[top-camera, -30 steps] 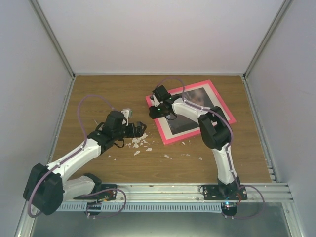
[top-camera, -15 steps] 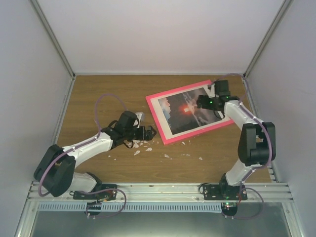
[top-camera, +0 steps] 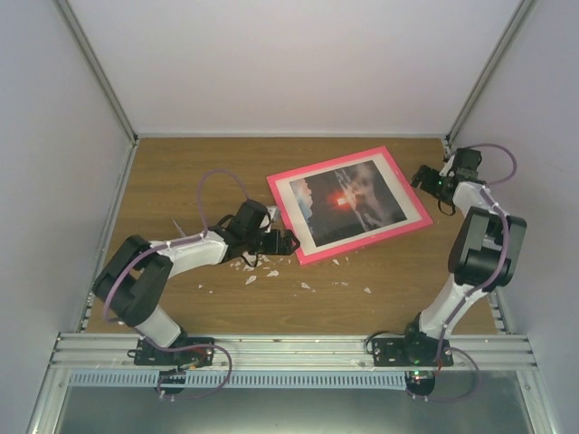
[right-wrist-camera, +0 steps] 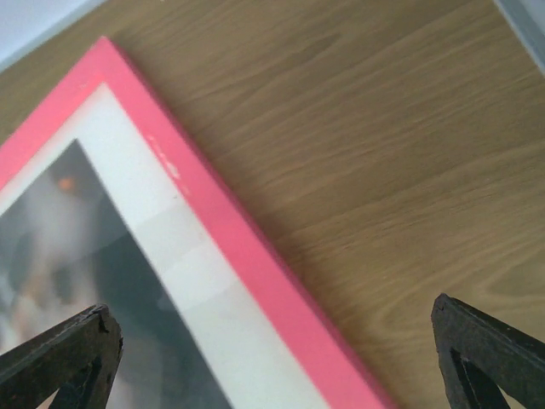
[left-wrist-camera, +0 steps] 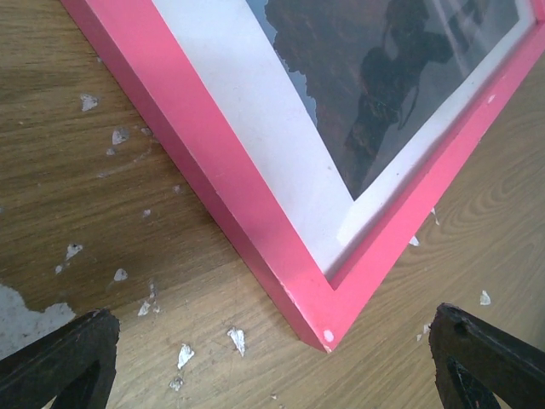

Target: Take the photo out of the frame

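Top external: pink frame (top-camera: pixel 366 242) flat on worktop (top-camera: pixel 181 172), photo (top-camera: pixel 344 201) inside it, face up.

Frame lies skewed, right of centre & toward far side; photo sits behind a white mat (top-camera: pixel 291 212). L tool (top-camera: pixel 282 242) is low at frame's near-left corner, jaws spread wide, holding nothing. In L wrist view that corner lies between the two fingertips (left-wrist-camera: pixel 64 354), clear of both. R tool (top-camera: pixel 423 177) is just beside frame's right edge, over bare wood, jaws also spread wide & empty. In R wrist view the pink edge runs diag. between its fingers, no contact seen. White scraps (top-camera: pixel 251 265) are scattered on worktop by L tool & along frame's near edge. Purple cable (top-camera: pixel 213 181) loops over L arm.
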### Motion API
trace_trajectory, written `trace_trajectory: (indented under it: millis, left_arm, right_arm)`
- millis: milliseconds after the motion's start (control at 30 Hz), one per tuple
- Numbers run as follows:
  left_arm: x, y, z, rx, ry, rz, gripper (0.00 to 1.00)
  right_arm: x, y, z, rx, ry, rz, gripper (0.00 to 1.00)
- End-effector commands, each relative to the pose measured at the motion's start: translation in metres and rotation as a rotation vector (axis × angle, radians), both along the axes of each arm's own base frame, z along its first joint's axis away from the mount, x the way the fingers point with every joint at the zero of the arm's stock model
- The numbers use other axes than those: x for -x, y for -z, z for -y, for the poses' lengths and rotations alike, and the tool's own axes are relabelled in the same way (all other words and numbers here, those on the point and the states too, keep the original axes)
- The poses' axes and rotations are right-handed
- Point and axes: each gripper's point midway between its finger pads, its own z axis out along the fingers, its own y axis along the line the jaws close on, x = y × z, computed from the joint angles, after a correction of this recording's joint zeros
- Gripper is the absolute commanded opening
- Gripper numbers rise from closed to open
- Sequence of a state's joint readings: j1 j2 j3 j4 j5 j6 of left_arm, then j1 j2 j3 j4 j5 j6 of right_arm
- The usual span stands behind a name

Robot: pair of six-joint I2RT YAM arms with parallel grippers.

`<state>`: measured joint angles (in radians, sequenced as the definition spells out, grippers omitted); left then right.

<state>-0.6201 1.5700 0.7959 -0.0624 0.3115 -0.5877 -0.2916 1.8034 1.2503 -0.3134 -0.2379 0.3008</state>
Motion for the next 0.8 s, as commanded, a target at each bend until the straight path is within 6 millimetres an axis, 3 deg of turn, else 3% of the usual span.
trace_trajectory:
  millis: [0, 133, 300, 533, 767]
  left_arm:
    - [-0.012, -0.013, 0.017, 0.056, 0.020, 0.040, 0.99]
    - [-0.014, -0.005, 0.020, 0.052, 0.023, 0.014, 0.99]
    - [-0.018, 0.000, 0.027, 0.064, 0.037, 0.007, 0.99]
    - [-0.029, 0.004, 0.018, 0.046, 0.019, 0.010, 0.99]
    - [-0.042, 0.009, -0.005, 0.004, -0.025, 0.002, 0.99]
  right_arm:
    - [-0.010, 0.031, -0.001, -0.061, -0.019, -0.042, 1.00]
    - [-0.004, 0.053, -0.005, -0.084, -0.030, -0.080, 1.00]
    - [0.016, 0.071, -0.020, -0.132, -0.052, -0.112, 0.99]
    - [0.054, 0.089, -0.070, -0.184, -0.118, -0.164, 1.00]
    - [0.090, 0.084, -0.114, -0.205, -0.198, -0.185, 1.00]
